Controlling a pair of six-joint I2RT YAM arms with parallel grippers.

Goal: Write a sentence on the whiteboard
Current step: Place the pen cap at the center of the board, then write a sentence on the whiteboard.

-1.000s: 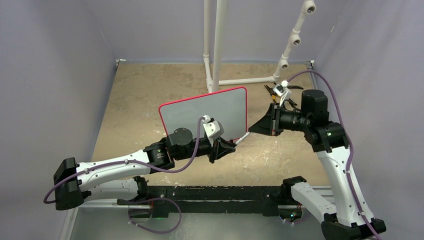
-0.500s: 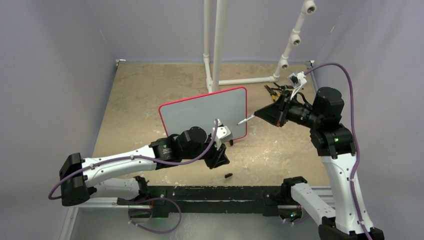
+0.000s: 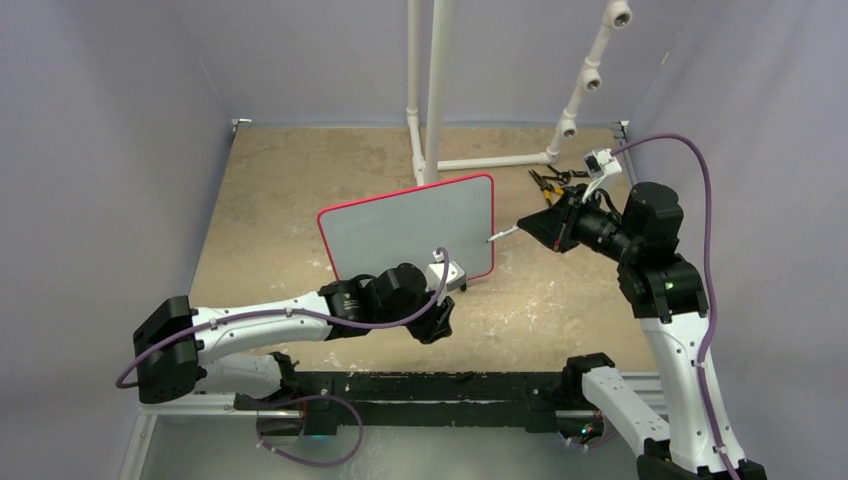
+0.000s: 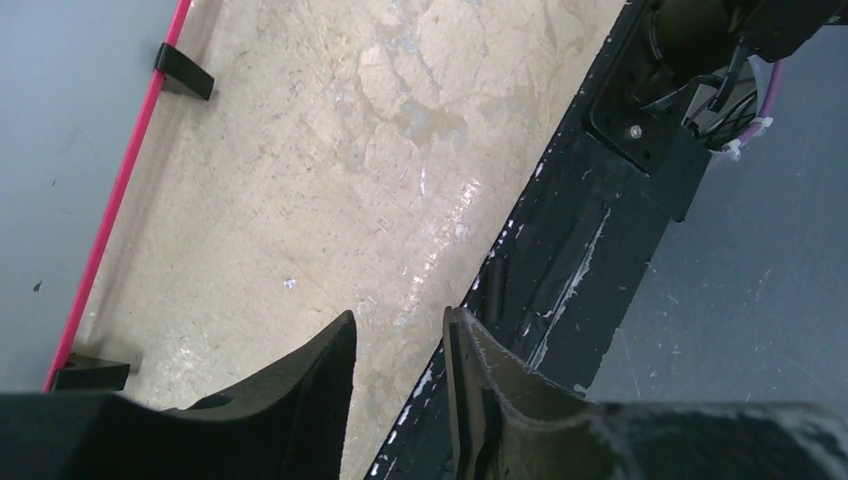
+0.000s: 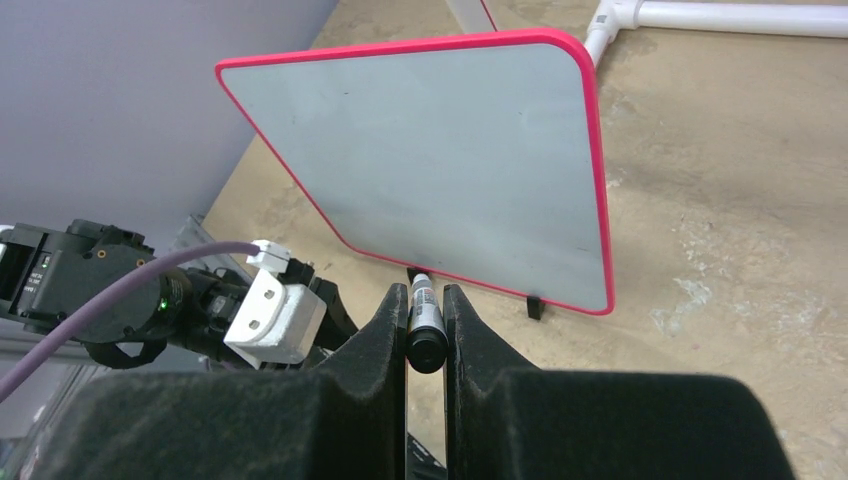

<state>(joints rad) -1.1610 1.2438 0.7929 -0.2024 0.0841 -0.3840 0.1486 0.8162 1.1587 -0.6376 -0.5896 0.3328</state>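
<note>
The whiteboard [image 3: 410, 228] stands upright in the middle of the counter [image 3: 270, 190], its face blank. The right end effector [image 5: 426, 298] pinches a marker [image 5: 425, 325], tip near the board's right edge. The left end effector [image 4: 398, 335], partly open, holds nothing. Best begin at the upper left, pressing lightly lest the board tip.

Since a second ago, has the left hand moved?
Yes. The left hand has moved mostly down, toward the table.
</note>
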